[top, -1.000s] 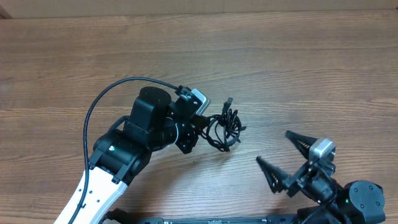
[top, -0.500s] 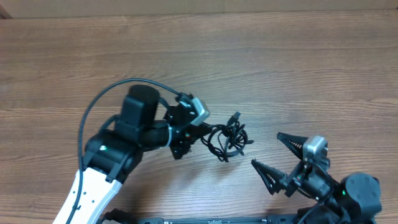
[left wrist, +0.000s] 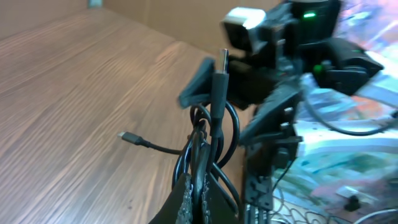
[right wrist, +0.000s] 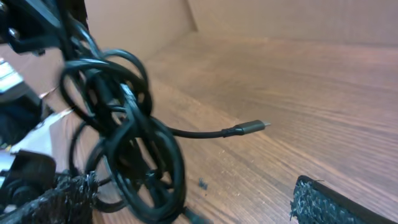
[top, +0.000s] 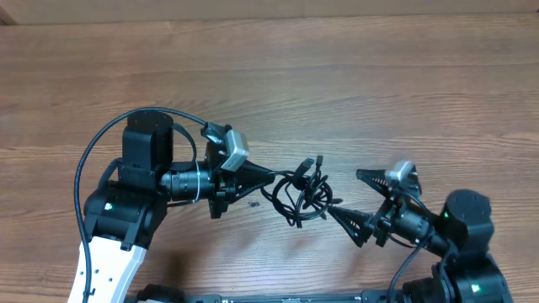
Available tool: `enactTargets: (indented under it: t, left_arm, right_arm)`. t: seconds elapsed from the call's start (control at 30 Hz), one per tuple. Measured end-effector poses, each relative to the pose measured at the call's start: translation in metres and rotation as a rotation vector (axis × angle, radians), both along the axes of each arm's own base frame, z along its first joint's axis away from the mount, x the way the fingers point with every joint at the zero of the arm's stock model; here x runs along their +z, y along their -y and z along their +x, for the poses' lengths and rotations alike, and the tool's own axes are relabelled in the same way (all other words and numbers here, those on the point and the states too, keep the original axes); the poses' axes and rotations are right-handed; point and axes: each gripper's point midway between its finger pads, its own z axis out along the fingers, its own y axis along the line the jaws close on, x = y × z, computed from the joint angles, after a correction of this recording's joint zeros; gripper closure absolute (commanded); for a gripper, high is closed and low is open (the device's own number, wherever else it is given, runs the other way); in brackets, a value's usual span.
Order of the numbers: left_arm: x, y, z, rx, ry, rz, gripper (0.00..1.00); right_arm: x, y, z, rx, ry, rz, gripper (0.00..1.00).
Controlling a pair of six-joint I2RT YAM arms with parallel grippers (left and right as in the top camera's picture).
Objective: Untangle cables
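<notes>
The cables [top: 305, 191] are a tangled bundle of thin black loops at the table's middle, with one plug end [top: 310, 162] sticking up and back. My left gripper [top: 271, 178] points right and is shut on the bundle's left side. In the left wrist view, its pads [left wrist: 188, 198] pinch black cords [left wrist: 211, 127], and a loose plug [left wrist: 128, 136] trails left. My right gripper [top: 344, 192] stands open just right of the bundle. In the right wrist view, the loops [right wrist: 127, 140] hang by its left finger [right wrist: 59, 198], and the right finger [right wrist: 336, 202] is well apart.
The wooden table [top: 379, 93] stretches behind and to both sides. The left arm's thick black cable [top: 97, 147] arcs over its base at the left. A cardboard wall [right wrist: 280, 18] edges the table's far side.
The left arm has swung round so its gripper points right, still holding the bundle. The right gripper has moved down and left, with its open fingers now at the bundle's right edge.
</notes>
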Motion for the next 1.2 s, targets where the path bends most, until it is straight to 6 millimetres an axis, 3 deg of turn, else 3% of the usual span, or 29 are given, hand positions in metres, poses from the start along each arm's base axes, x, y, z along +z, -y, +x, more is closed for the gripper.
enactTargets:
  t: [0.27, 0.37, 0.43, 0.53, 0.63, 0.87, 1.2]
  left_arm:
    - [0.005, 0.002, -0.007, -0.039, -0.008, -0.032, 0.96]
    - [0.005, 0.002, -0.007, -0.039, -0.008, -0.031, 0.96]
    - [0.005, 0.002, -0.007, -0.038, -0.008, -0.031, 0.96]
    - [0.004, 0.002, -0.006, -0.034, -0.007, -0.028, 0.96]
    - [0.003, 0.001, -0.004, -0.024, -0.004, -0.019, 0.96]
    - [0.000, 0.000, 0.000, 0.000, 0.001, 0.000, 0.96]
    - [0.000, 0.000, 0.001, 0.002, 0.004, 0.001, 0.96]
  right_arm:
    - [-0.015, -0.016, 0.006, 0.145, -0.030, -0.007, 0.01]
    - [-0.015, -0.022, 0.006, 0.209, -0.028, 0.017, 0.10]
    - [-0.016, -0.026, 0.006, 0.246, -0.031, 0.029, 0.18]
    - [-0.019, -0.029, 0.005, 0.275, -0.060, 0.044, 0.46]
    - [-0.022, -0.030, 0.004, 0.293, -0.075, 0.051, 0.67]
    - [-0.017, -0.032, 0.000, 0.326, -0.057, 0.069, 0.91]
    - [-0.012, -0.034, -0.003, 0.355, -0.039, 0.083, 0.96]
